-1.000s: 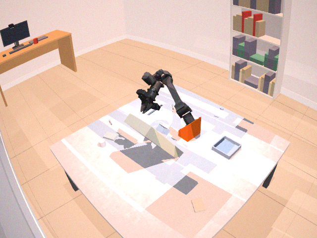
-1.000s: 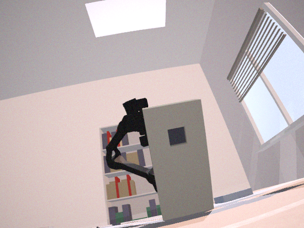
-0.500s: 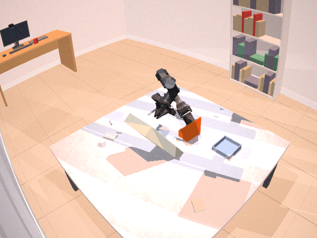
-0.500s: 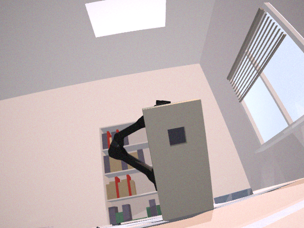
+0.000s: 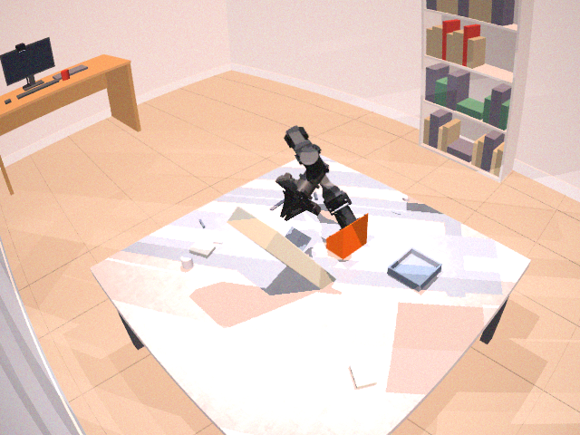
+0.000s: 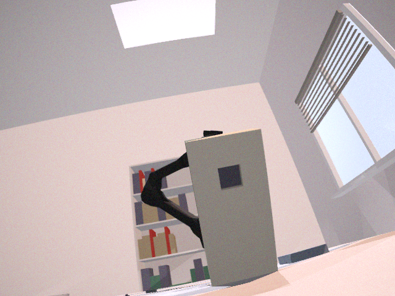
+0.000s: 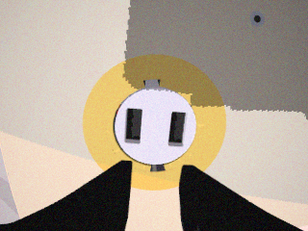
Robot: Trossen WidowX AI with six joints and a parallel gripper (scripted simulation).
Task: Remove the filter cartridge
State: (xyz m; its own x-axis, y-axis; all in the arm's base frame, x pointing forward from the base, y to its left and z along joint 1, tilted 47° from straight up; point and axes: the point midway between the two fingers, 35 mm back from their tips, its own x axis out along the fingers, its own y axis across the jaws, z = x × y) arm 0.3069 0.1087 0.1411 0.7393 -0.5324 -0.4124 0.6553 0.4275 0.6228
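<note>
The round white filter cartridge point(image 7: 155, 120) sits in the service panel point(image 7: 48, 72) point(image 5: 262, 234) point(image 6: 236, 222), inside a yellow ring point(image 7: 98, 125). Its two dark slots stand side by side, nearly upright, in the wrist view, with small dark notches at its top and bottom edges. My gripper point(image 7: 156, 173) point(image 5: 285, 217) is partly open, with nothing between its fingers. In the wrist view its fingertips show near the cartridge's lower edge; contact cannot be told. The exterior camera sees the panel's back, which hides the gripper. The tray point(image 5: 402, 280) point(image 6: 303, 254) stands away to the panel's right in the top view.
An orange upright plate point(image 5: 346, 238) stands by the arm's base, between panel and tray. A small white cylinder point(image 5: 186, 263), a flat pale block point(image 5: 202, 248) and a short pen-like piece point(image 5: 201, 223) lie left of the panel. Another pale piece point(image 5: 362, 378) lies near the front.
</note>
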